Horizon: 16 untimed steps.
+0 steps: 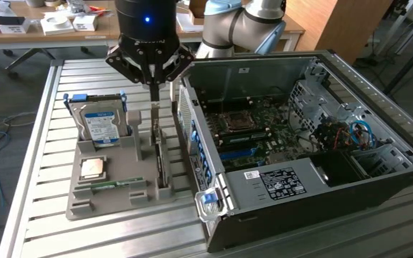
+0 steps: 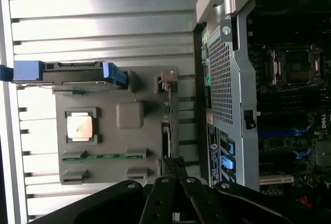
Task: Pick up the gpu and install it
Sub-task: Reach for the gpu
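A: Materials first?
B: Ribbed, shiny aluminium slats for the table (image 1: 38, 134); matte grey moulded plastic for the holder tray (image 1: 109, 207), blocky, cut with slots and square pockets; black sheet metal for the open computer case (image 1: 378, 180), plus a perforated silver panel (image 2: 221, 79) along the wall beside the tray.
A: And in the tray?
B: Silver hard drive (image 1: 103, 126) with a blue label, upright between blue rails (image 2: 26, 72); a square processor chip (image 2: 80, 127) with a dull metal lid, lying flat; a narrow green memory stick (image 2: 103, 157), on its long edge in its groove.
A: The gpu (image 2: 166, 131)?
B: Thin, flat, dark; stands on its long edge in the tray's slot nearest the case; seen edge-on in the wrist view as a slim strip.
A: Fingers?
B: Pressed together on the black gripper (image 1: 153, 92), tips pointing straight down; hang above the tray, in line with the card's upper edge; card seated in its slot; cannot tell whether touching the card or just clear of it.
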Available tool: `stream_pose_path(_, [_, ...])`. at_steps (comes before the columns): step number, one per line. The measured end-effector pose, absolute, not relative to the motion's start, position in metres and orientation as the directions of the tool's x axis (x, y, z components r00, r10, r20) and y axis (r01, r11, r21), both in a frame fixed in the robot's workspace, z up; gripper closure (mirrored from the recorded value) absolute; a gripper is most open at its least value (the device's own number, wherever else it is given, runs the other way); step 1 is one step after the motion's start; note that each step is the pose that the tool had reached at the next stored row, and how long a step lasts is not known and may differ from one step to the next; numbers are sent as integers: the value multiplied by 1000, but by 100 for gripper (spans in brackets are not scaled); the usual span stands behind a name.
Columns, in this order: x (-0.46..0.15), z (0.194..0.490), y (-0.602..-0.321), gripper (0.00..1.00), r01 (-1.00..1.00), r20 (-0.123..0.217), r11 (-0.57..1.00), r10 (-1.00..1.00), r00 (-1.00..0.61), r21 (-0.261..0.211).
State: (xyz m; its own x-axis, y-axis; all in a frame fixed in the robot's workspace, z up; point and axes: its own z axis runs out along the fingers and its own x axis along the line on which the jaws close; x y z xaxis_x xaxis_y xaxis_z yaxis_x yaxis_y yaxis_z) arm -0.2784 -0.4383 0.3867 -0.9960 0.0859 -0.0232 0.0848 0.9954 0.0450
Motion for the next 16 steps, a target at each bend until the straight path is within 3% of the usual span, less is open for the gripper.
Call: stream_pose_path(16, [-282,387,-454,89,85,-23,995,86,-996,45])
